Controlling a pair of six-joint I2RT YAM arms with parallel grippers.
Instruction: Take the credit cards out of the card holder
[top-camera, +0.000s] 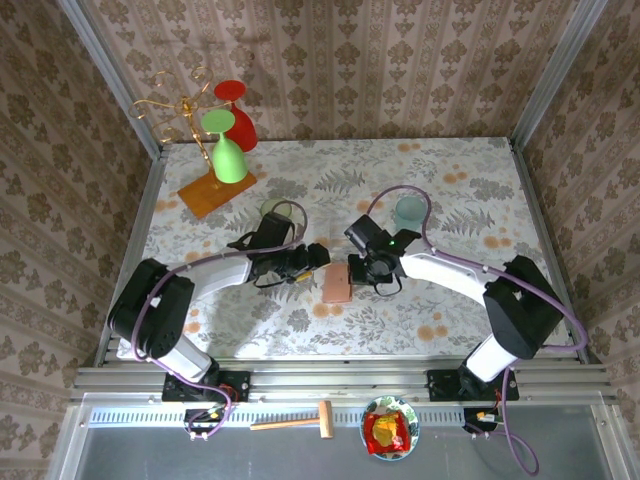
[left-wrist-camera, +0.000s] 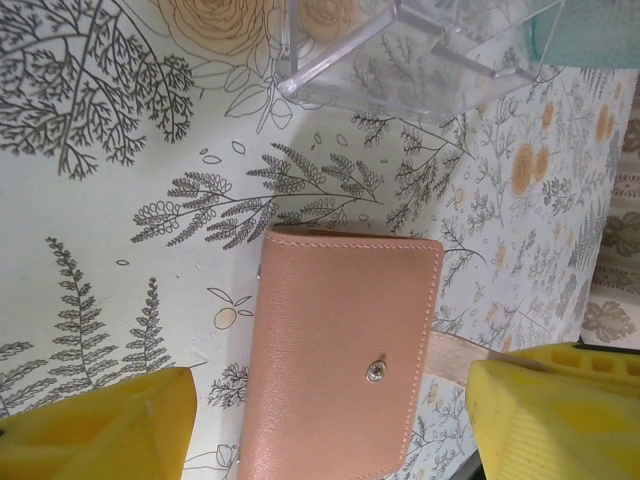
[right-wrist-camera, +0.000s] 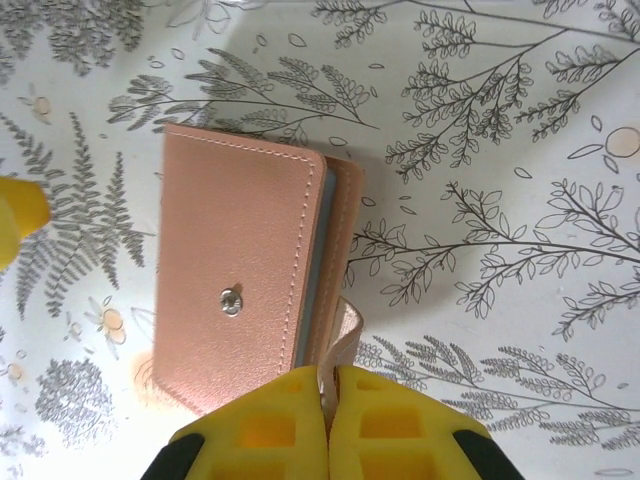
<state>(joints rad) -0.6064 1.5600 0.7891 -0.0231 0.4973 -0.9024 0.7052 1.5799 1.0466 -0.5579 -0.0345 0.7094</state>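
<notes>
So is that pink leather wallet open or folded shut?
Folded shut: the small pink leather wallet lies flat with its cover down, but its strap is off the metal snap stud.

Wrist cameras close above card holder (left-wrist-camera: 340, 360)

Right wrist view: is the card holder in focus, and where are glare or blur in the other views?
Right wrist view: card holder sharp, stitching crisp; the right claw at the bottom edge looks slightly soft. Left wrist view: white glare on the clear box. Top external view: evenly lit, side rails lean inward.
</notes>
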